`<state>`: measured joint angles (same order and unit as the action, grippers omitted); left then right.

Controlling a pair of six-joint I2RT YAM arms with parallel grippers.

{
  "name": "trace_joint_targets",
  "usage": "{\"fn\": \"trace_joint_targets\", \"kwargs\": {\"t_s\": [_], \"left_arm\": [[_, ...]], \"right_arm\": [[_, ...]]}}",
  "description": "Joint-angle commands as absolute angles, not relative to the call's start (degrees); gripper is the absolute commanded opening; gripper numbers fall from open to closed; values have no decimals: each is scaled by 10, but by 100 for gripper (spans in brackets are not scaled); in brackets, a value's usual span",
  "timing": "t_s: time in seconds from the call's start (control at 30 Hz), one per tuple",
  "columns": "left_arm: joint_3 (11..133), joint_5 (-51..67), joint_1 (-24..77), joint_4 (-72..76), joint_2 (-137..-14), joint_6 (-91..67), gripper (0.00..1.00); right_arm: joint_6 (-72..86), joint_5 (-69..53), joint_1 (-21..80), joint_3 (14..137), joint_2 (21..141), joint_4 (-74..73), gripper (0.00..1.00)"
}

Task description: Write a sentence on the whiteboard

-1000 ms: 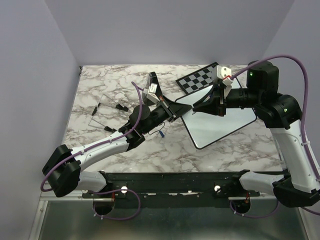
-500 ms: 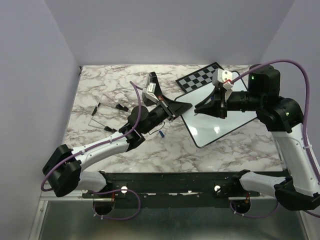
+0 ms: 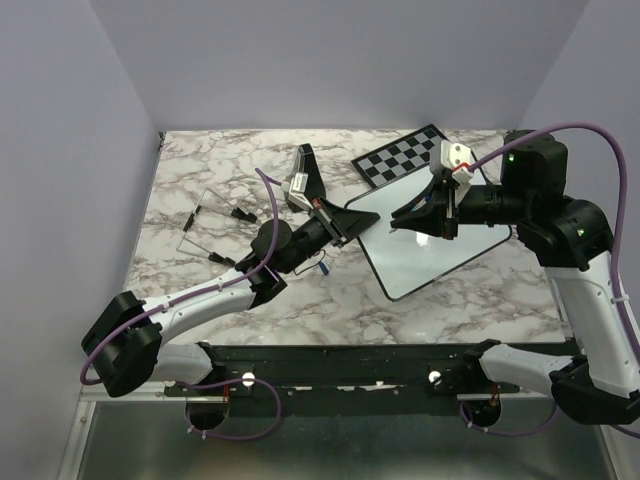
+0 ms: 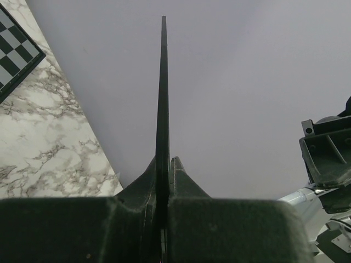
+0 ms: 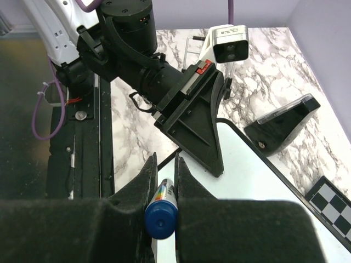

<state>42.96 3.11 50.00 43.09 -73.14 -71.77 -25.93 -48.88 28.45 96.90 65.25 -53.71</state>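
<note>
The whiteboard is held up above the marble table, its white face blank where it shows; no sentence is in view. My left gripper is shut on the board's left rim. In the left wrist view the rim runs edge-on as a thin black line out of the closed jaws of the left gripper. My right gripper hovers over the board's left part, shut on a marker with a blue end cap. The right wrist view has the right gripper just short of the left fingers on the whiteboard.
A checkered chessboard lies behind the whiteboard. A black wedge-shaped block stands at the back centre. A thin wire frame lies at the left. A small blue piece rests under the left wrist.
The right arm has drawn slightly back to the right with the marker. The left arm has shifted a little to the left. The board has barely moved.
</note>
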Motion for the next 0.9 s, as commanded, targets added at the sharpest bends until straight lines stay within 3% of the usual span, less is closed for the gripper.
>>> {"fn": "trace_joint_targets", "kwargs": {"t_s": [0.0, 0.87], "left_arm": [[435, 22, 503, 526, -706, -722, 0], [444, 33, 503, 554, -723, -721, 0]], "right_arm": [[-255, -490, 289, 965, 655, -531, 1], [-263, -485, 289, 949, 671, -495, 1]]}}
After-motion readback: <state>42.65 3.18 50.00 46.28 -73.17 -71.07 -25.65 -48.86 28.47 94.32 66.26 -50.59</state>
